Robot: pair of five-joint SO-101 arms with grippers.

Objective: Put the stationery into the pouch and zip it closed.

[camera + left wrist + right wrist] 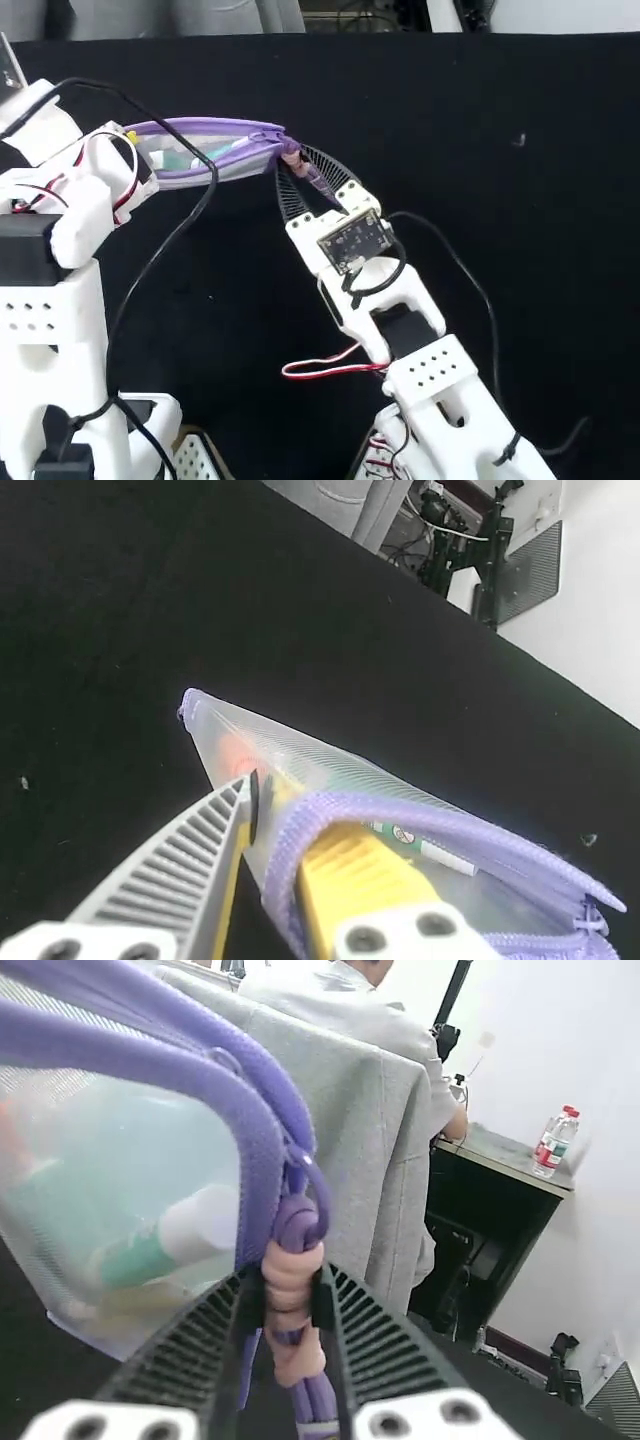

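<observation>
Toward the table's (520, 250) far left, pouch (195, 150) stretched between both arms, stationery (150, 1245) inside. Clamped at one end by left gripper (280, 818), yellow finger (360, 875) inside the mouth, grey finger (180, 865) outside. Pinched tight at the other end by right gripper (288, 1295): zipper pull (284, 1355). Right arm extended from near edge, wrist angled leftward.
</observation>
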